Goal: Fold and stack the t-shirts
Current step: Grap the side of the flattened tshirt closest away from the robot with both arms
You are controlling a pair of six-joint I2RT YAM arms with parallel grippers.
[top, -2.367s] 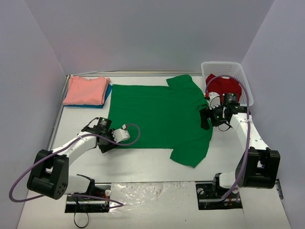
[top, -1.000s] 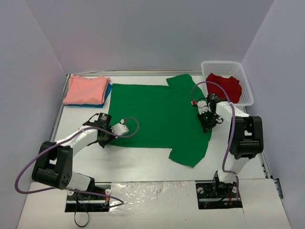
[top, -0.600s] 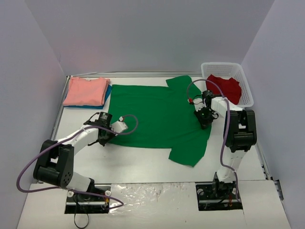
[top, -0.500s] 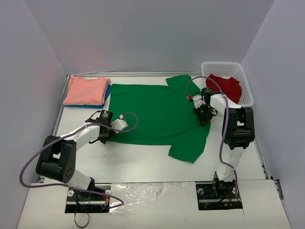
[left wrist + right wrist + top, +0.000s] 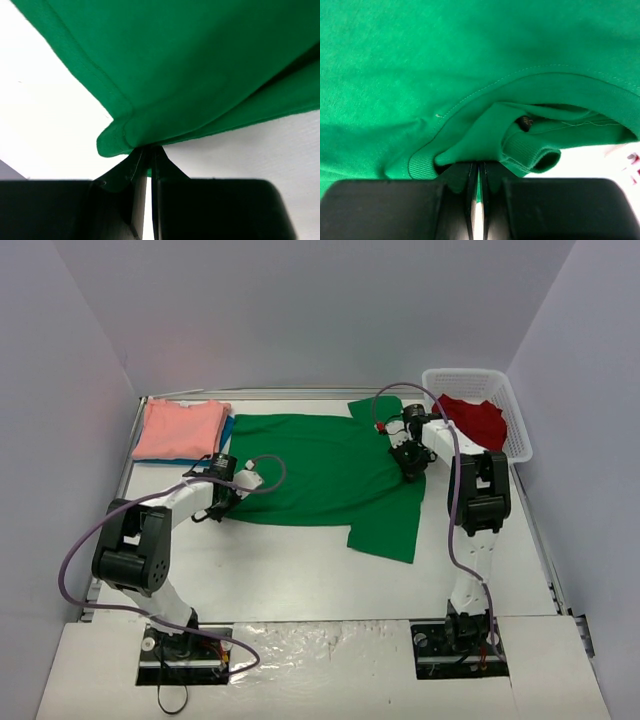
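**Now both pincers grip the green shirt**

Well, the green shirt point(image 5: 320, 465) lies spread on the table point(image 5: 300, 570) just left of the basket point(image 5: 470, 377), and each pincer has an edge of it. The left pincer point(image 5: 218, 498) is at the shirt's corner farthest from the basket. In the left wrist view its fingers point(image 5: 131, 167) are pressed together on a hemmed corner, with the cloth doubled over itself just above them. The right pincer point(image 5: 408, 460) is on the side of the shirt nearest the basket, close to the basket's near-left corner. In the right wrist view it is clamped tight on a rolled fold of the ribbed neckband. One sleeve of the shirt hangs out toward the arm bases, below the basket and to its left.

I count four shirts, one of each colour. The green shirt is the one being held. A red shirt point(image 5: 472, 420) is heaped inside the basket. A folded pink shirt point(image 5: 180, 428) rests on a teal shirt point(image 5: 226, 432), across the table from the basket. There is one basket and there are two arms.

Compared with a couple of seconds ago, both pincers have travelled toward the far wall. The right pincer is still close to the basket. The shirt's near hem and its hanging sleeve have come along, so there is more bare table in front of the arm bases. The pink-and-teal stack and the red shirt have not shifted.
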